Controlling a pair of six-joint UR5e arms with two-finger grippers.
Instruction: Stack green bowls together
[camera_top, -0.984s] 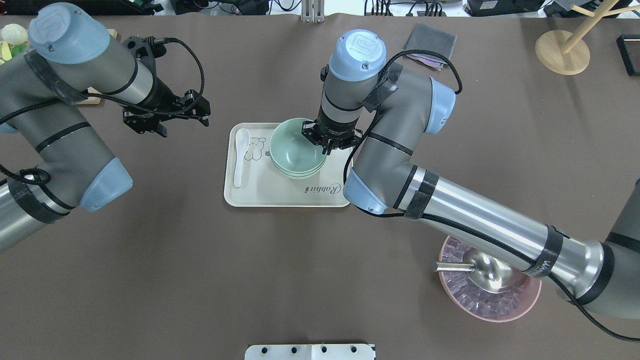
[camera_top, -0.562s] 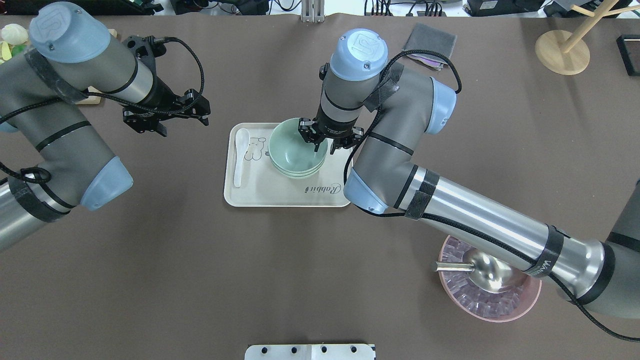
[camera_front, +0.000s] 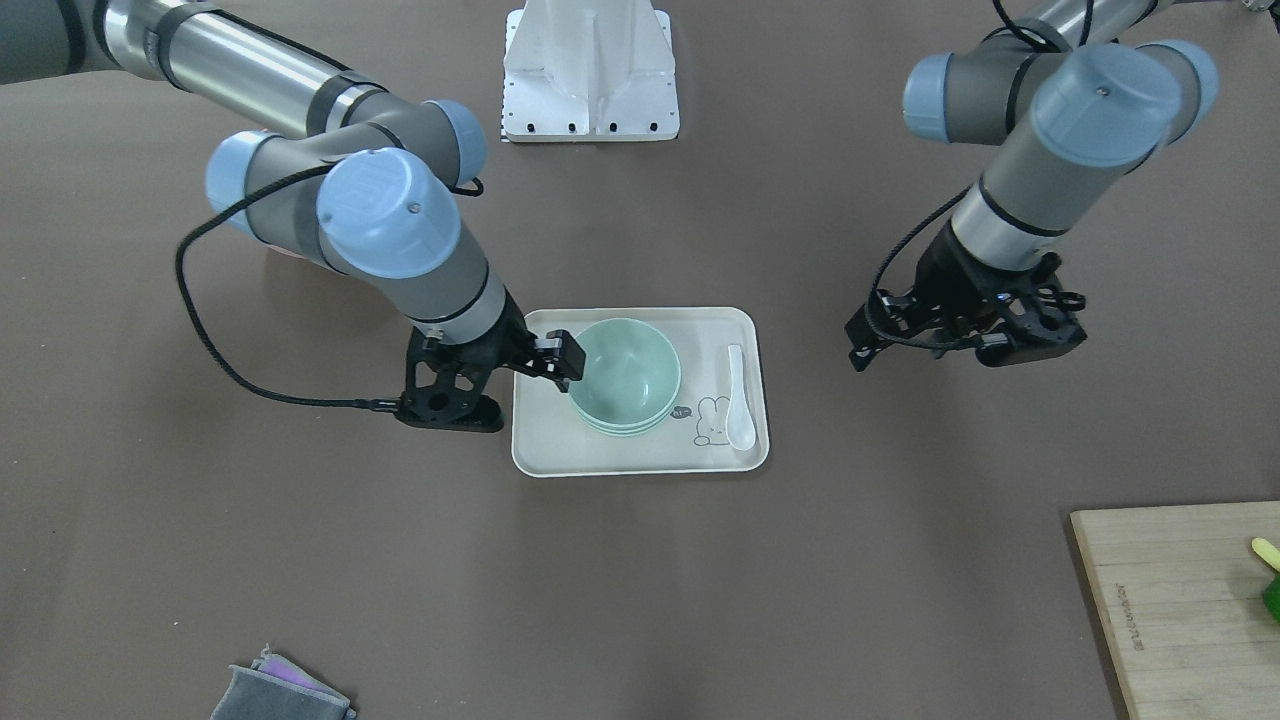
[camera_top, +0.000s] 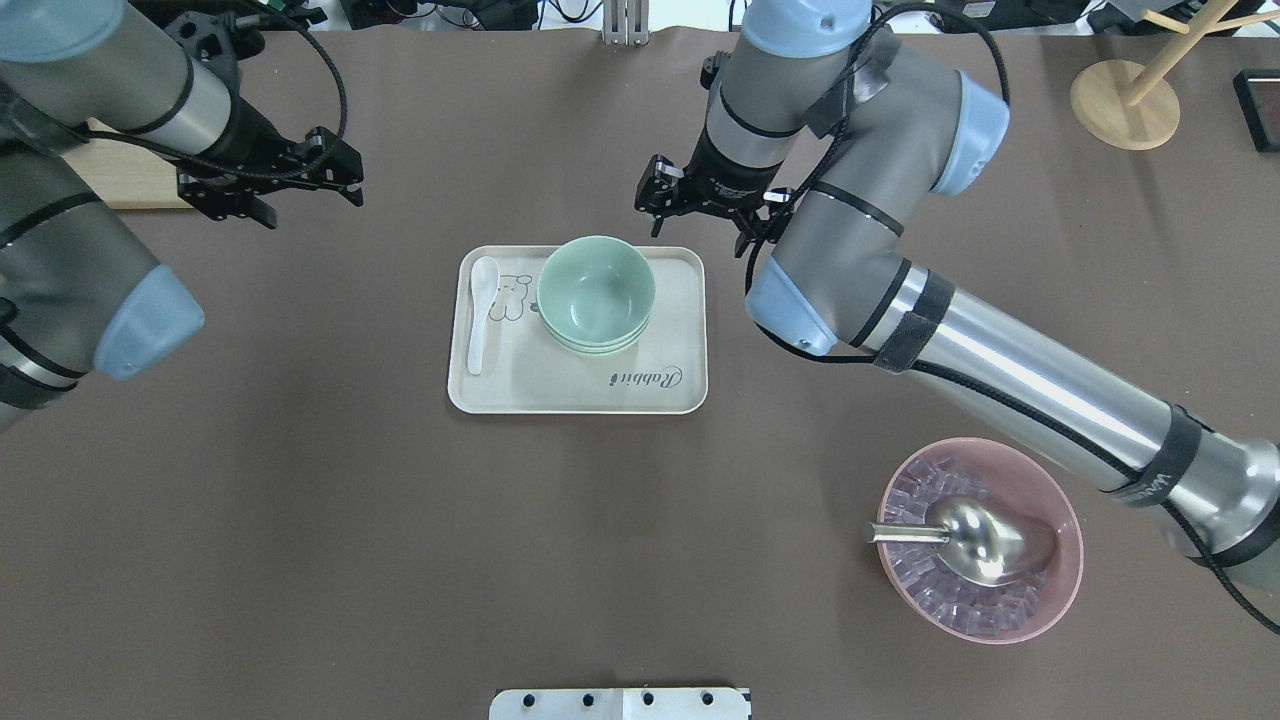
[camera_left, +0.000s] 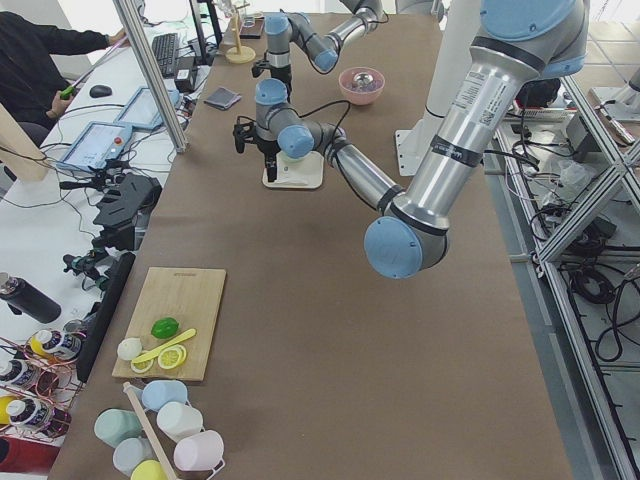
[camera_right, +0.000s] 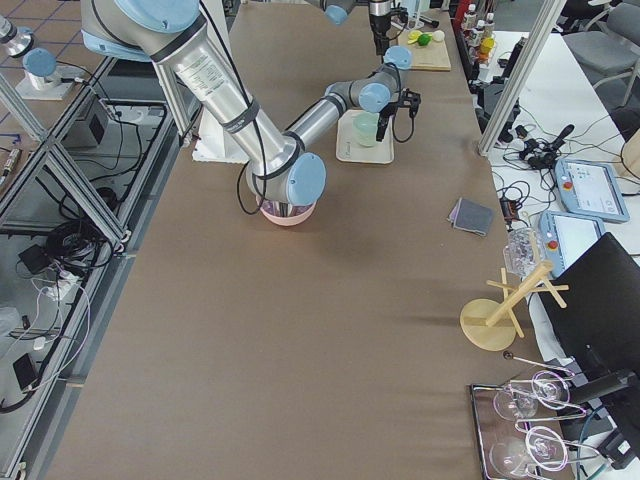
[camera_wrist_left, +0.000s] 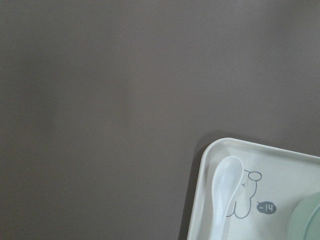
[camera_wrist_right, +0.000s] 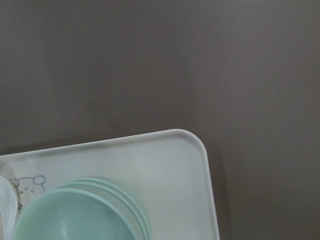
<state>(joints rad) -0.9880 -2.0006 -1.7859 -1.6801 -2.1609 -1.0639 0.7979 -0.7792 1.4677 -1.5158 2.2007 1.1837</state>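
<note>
Three pale green bowls (camera_top: 596, 290) sit nested in one stack on the cream tray (camera_top: 660, 390). The stack also shows in the front view (camera_front: 625, 375) and at the bottom of the right wrist view (camera_wrist_right: 75, 215). My right gripper (camera_top: 697, 215) is open and empty. It hangs above the tray's far edge, apart from the bowls. My left gripper (camera_top: 270, 188) is open and empty, high over the table to the far left of the tray. Neither wrist view shows its own fingers.
A white spoon (camera_top: 480, 310) lies on the tray left of the stack. A pink bowl (camera_top: 1040, 610) with a metal scoop (camera_top: 985, 540) stands at the near right. A wooden board (camera_front: 1180, 600), a grey cloth (camera_front: 280, 695) and a wooden stand (camera_top: 1125, 105) lie further off.
My right gripper has left the top bowl's rim and risen up and away toward the far side. The left arm has drawn back to the far left. The stack stays put.
</note>
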